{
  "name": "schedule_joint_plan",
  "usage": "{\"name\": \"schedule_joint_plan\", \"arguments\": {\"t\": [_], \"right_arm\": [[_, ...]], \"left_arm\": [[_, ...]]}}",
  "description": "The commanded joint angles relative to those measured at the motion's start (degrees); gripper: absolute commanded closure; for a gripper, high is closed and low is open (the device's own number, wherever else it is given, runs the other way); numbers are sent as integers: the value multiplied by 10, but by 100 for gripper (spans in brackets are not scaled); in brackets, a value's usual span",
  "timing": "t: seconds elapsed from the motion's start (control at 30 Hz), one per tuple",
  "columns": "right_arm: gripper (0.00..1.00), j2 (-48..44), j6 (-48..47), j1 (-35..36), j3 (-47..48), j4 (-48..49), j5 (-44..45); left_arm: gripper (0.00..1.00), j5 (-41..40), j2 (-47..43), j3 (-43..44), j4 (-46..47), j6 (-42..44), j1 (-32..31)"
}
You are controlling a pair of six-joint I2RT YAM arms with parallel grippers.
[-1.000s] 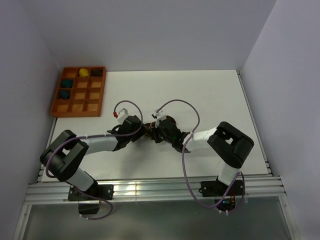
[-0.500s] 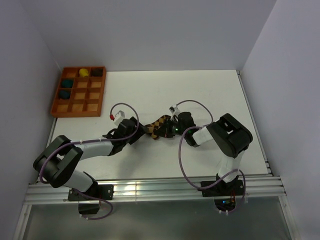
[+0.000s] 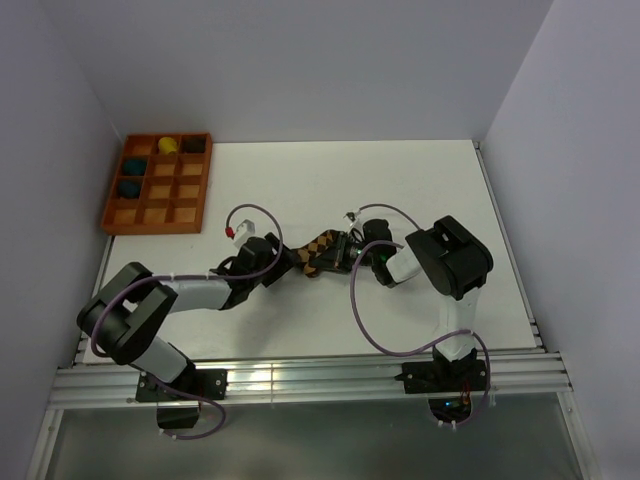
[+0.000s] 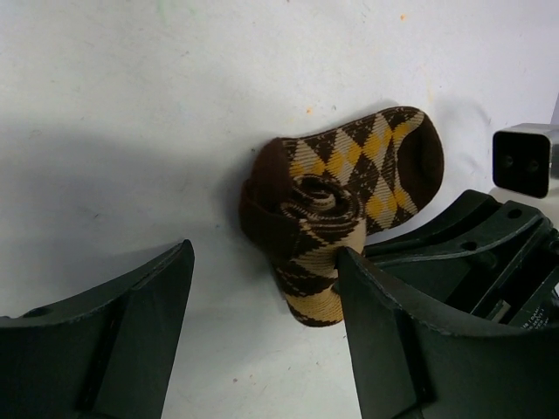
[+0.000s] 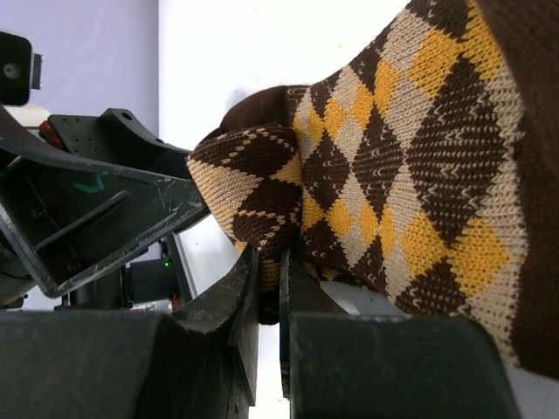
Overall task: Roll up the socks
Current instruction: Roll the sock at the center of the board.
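The socks [image 3: 318, 250] lie mid-table as a brown and tan argyle bundle, one end wound into a roll [image 4: 319, 205] and a flat toe part [image 4: 393, 157] sticking out. My left gripper [image 3: 289, 263] is open just left of them. In the left wrist view the roll's tan end sits beside the right finger [image 4: 384, 332] of the left gripper [image 4: 264, 262], with bare table between the roll and the left finger. My right gripper [image 3: 347, 252] comes in from the right and is shut on a fold of the socks [image 5: 393, 175]; fabric is pinched in the right gripper [image 5: 269, 257].
An orange compartment tray [image 3: 112, 195] stands at the far left, holding two teal sock balls [image 3: 135, 167], a yellow one [image 3: 168, 146] and a dark one [image 3: 193, 145]. White walls enclose the table on three sides. Cables loop above both wrists.
My left gripper has opened and let go of the socks. My right gripper has turned, keeping hold of the fabric, and the argyle pattern shows between the two grippers.
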Motion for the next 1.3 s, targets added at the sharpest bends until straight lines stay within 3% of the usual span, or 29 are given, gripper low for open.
{"name": "schedule_joint_plan", "arguments": {"t": [0.0, 0.47, 0.63, 0.77, 0.83, 1.0, 1.27], "right_arm": [[100, 8, -40, 1, 12, -136, 14], [100, 25, -45, 1, 20, -146, 15], [100, 6, -74, 1, 20, -169, 33], [87, -36, -112, 4, 20, -189, 43], [75, -71, -132, 6, 23, -226, 70], [59, -140, -205, 31, 38, -310, 146], [51, -245, -338, 122, 34, -356, 388]], "left_arm": [[28, 10, 21, 27, 30, 19, 1], [40, 11, 108, 57, 36, 33, 2], [54, 7, 127, 62, 19, 30, 3], [71, 7, 134, 61, 6, 32, 3], [79, 7, 137, 63, -1, 35, 1], [85, 0, 128, 66, -30, 41, 1], [85, 0, 122, 78, -60, 47, 1]]}}
